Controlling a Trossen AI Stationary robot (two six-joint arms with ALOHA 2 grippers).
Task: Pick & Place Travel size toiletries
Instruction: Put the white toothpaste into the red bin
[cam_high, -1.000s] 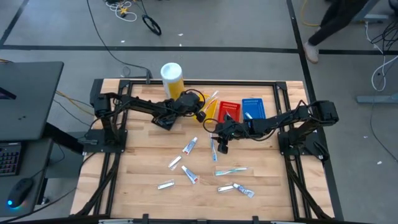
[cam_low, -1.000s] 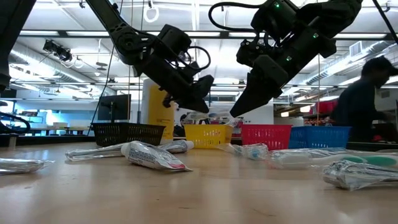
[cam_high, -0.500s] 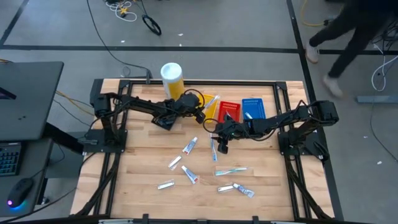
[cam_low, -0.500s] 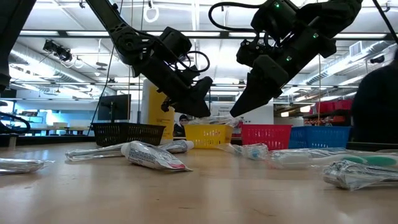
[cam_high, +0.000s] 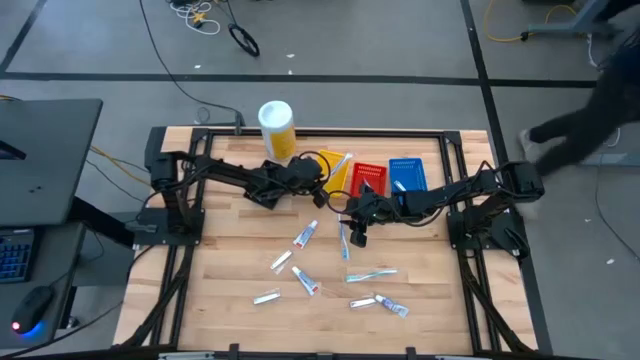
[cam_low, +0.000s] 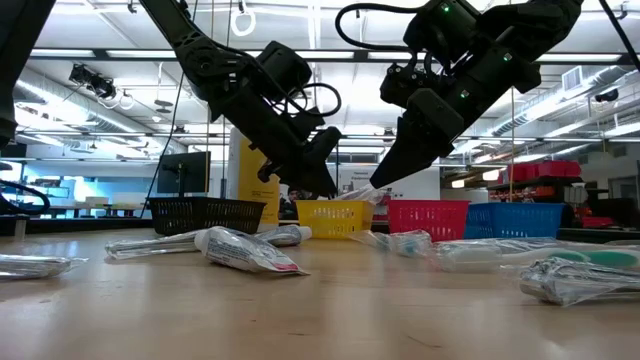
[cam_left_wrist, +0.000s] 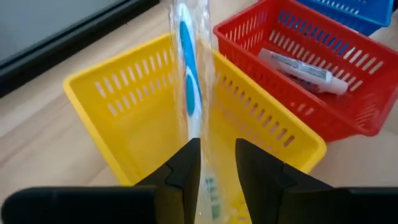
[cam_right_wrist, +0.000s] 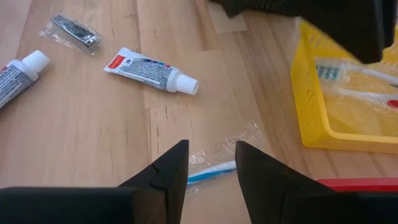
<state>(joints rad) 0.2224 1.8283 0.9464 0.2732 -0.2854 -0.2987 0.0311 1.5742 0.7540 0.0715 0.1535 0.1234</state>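
Note:
My left gripper (cam_high: 320, 182) is opening to let go of a white-and-blue toothbrush in a clear wrapper (cam_left_wrist: 189, 81) above the yellow tray (cam_left_wrist: 118, 118). It also shows in the low view (cam_low: 322, 180). My right gripper (cam_high: 357, 234) hangs open and empty above a wrapped blue toothbrush (cam_right_wrist: 211, 169) that lies flat on the table. Its fingers (cam_right_wrist: 169, 167) stand on either side of that toothbrush without touching it. Toothpaste tubes (cam_right_wrist: 149, 70) and other wrapped toiletries (cam_high: 372, 274) lie flat on the wood nearer the front. My left gripper has the wrapped toothbrush (cam_left_wrist: 204, 163) between its two parted fingers, near one end. The fingers slant down from the table's left and lie along it. The rest of the toothbrush (cam_low: 356, 192) sticks out ahead of the fingers over the yellow tray, clear of the table.
Yellow (cam_high: 341, 180), red (cam_high: 368, 177) and blue (cam_high: 407, 173) trays stand in a row at the back. The red tray holds a toothpaste tube (cam_left_wrist: 303, 65). A black tray (cam_low: 205, 212) and a tall yellow canister (cam_high: 277, 127) stand at the back left. A person passes beyond the table (cam_high: 590, 110).
My left gripper has gone down toward the yellow tray with the wrapped toothbrush and is now opening to let go of it. The person behind the table has walked on toward the right.

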